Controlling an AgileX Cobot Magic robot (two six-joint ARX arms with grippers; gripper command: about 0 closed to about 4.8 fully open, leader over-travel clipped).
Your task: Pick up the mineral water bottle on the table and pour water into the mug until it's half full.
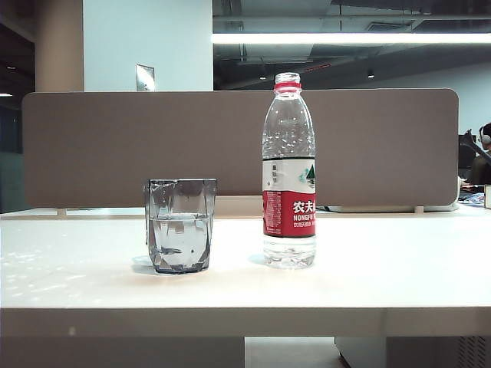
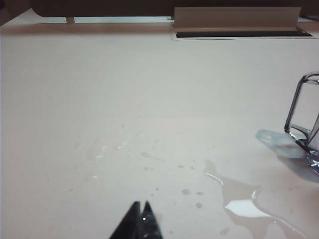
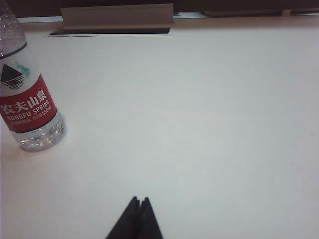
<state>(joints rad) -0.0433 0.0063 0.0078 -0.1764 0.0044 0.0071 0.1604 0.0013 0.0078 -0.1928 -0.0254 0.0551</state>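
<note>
**Bottle and mug standing side by side, both grippers closed and holding nothing**

The mineral water bottle [image 1: 288, 172] is standing upright on the table [image 1: 383, 276], uncapped, its red-and-white label facing the front edge. Taking the bottle as the landmark, the mug [image 1: 180, 225] is sitting near it on the left in the exterior view, apart from it and upright, with water reaching roughly halfway up its faceted sides. The taupe divider panel [image 1: 92, 146] is running along behind the bottle.

The left gripper [image 2: 141, 215] is hovering low over the tabletop on the mug's far side from the bottle, its fingertips pressed together and gripping nothing. A puddle of spilled water [image 2: 244, 204] and scattered droplets are lying on the table between that gripper and the mug.

The right gripper [image 3: 138, 211] is hanging over bare table on the bottle's other side, well apart from it, its fingers likewise closed tip to tip and gripping nothing.
</note>
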